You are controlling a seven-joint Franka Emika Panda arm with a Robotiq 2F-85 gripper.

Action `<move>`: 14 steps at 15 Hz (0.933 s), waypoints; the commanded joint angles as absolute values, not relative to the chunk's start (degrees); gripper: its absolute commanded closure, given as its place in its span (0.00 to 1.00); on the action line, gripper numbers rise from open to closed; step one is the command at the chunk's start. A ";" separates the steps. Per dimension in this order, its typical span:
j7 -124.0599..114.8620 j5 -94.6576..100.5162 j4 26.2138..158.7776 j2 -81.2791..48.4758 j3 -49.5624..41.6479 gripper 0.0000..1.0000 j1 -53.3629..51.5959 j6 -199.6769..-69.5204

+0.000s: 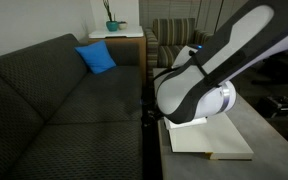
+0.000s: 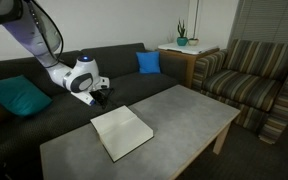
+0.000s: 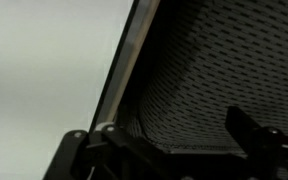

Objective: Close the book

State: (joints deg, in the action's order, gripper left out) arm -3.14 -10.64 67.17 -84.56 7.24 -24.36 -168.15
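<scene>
In an exterior view, the camera sits close by the arm (image 1: 199,85). It looks along the sofa (image 1: 54,95) to the blue pillow (image 1: 96,57). In an exterior view, the camera stands far back and higher. It looks over the surface (image 2: 184,115) at the sofa's front. Both exterior views share the sofa, pillow, arm, book (image 1: 209,138) and plant (image 1: 111,22). The wrist view is very near. It looks past the jaws, dark and apart, at sofa cloth and a pale part, the book.

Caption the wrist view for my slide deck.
Open fingers hover at the table edge, beside the dark woven couch.
</scene>
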 commanded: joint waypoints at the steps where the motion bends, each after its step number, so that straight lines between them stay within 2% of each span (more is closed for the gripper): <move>1: -10.09 -12.05 69.34 -84.57 9.62 0.00 -22.83 -170.91; 8: -12.06 -15.11 71.60 -84.57 17.63 0.00 -18.43 -170.83; 14: -12.40 -17.28 74.21 -84.59 18.35 0.00 -17.47 -170.55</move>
State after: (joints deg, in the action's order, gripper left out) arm -12.60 -16.31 71.81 -84.60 17.10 -18.91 -169.33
